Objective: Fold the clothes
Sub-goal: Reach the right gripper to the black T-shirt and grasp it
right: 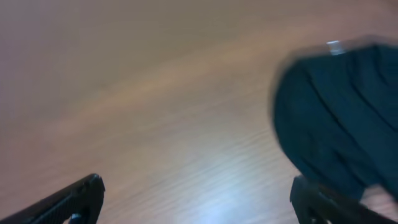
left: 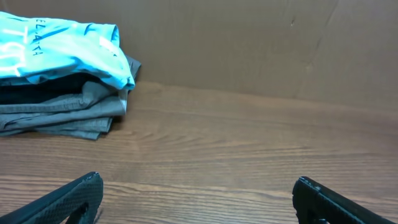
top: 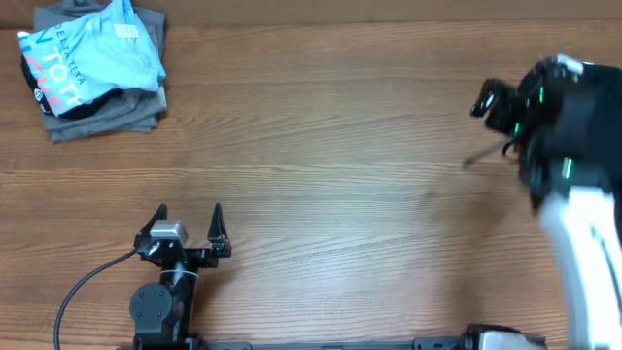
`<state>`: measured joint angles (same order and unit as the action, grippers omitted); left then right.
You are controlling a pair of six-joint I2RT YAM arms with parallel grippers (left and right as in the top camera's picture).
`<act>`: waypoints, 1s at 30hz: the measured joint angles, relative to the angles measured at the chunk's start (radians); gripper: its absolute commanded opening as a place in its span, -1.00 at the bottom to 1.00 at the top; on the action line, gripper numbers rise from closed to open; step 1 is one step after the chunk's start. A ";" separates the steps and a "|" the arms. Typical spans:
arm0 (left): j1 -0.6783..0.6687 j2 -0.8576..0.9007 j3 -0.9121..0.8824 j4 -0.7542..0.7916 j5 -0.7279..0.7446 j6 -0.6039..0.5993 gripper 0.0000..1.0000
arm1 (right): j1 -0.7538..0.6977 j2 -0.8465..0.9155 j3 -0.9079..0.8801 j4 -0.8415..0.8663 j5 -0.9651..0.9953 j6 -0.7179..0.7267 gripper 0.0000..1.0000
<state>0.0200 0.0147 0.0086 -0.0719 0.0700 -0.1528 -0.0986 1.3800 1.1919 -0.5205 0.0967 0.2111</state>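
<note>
Right tool (right: 196, 202) (spread wide), black T-shirt (right: 339, 118) just ahead, rightward.

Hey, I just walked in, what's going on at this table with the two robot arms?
Nothing is being held yet. The left gripper is open near the front of the wooden table, facing a stack in the far left corner: a light blue shirt on folded grey garments. The right arm is blurred at the right side; the right gripper is open and empty, with what looks like the black T-shirt bunched just ahead of it. Folding hasn't started.
</note>
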 measured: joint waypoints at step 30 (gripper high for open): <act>0.000 0.000 0.000 0.001 0.000 0.000 1.00 | -0.272 0.683 0.409 -0.238 -0.011 -0.101 0.83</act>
<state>0.0200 0.0151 0.0086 -0.0708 0.0704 -0.1528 -0.3710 2.0628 1.6009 -0.7582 0.0856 0.1101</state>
